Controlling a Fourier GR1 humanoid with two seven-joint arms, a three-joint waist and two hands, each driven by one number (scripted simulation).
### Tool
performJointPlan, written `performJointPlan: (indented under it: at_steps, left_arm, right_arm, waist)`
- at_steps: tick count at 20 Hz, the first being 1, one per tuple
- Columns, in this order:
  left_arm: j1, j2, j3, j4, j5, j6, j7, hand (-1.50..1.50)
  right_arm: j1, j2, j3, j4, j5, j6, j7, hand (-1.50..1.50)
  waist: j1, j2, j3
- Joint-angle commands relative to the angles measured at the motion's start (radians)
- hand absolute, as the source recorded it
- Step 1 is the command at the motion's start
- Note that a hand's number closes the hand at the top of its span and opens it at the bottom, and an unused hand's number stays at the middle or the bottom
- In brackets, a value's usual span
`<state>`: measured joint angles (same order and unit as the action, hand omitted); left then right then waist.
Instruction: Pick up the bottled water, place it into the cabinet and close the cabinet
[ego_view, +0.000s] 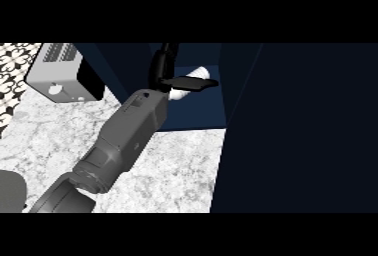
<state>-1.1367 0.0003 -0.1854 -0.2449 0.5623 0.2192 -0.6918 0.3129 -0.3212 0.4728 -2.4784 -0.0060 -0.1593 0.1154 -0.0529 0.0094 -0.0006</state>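
The bottled water (198, 74) shows as a white shape inside the open dark blue cabinet (198, 112), just above the cabinet's floor. My right hand (186, 83) is inside the opening, reaching in from the lower left, with the thumb across the bottle and the fingers curled up behind it. Only the middle of the bottle is hidden by the hand; a white part also shows below the thumb. The cabinet door (303, 130) stands open as a large dark panel filling the right side. Of my left arm only a grey piece (10, 191) shows at the lower left edge; its hand is out of view.
A grey toaster-like appliance (60, 75) stands on the marble counter (177, 165) at the upper left, beside the cabinet's left wall. A patterned tile wall (13, 65) runs along the far left.
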Motion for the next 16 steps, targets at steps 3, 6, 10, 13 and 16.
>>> performJointPlan:
  at_steps: [3, 6, 10, 13, 16]
  left_arm:
    - [0.076, 0.0, -0.031, -0.146, 0.059, -0.056, 0.052, -1.5]
    - [0.145, 0.0, -0.129, -0.294, 0.119, 0.01, 0.094, -1.5]
    - [0.288, 0.0, -0.171, -0.511, 0.08, 0.041, 0.189, 1.5]
    - [0.433, 0.021, -0.214, -0.646, 0.048, 0.051, 0.185, 1.5]
    - [0.538, 0.054, -0.232, -0.717, 0.034, 0.049, 0.178, 1.5]
  right_arm:
    - [0.005, -0.001, -0.039, -0.101, -0.018, -0.006, 0.083, -1.5]
    - [0.025, 0.002, 0.007, -0.083, 0.016, 0.004, 0.053, -1.5]
    - [-0.004, 0.001, -0.042, -0.09, 0.002, -0.008, 0.087, -1.5]
    - [-0.032, -0.018, -0.003, -0.118, 0.067, -0.006, 0.138, -1.5]
    - [-0.006, -0.08, 0.046, -0.086, 0.11, 0.052, 0.094, -1.5]
  waist:
    - [0.034, -0.011, 0.0]
    - [0.028, -0.014, 0.0]
    - [0.078, -0.026, 0.001]
    - [0.078, -0.024, 0.0]
    - [0.066, -0.021, 0.0]
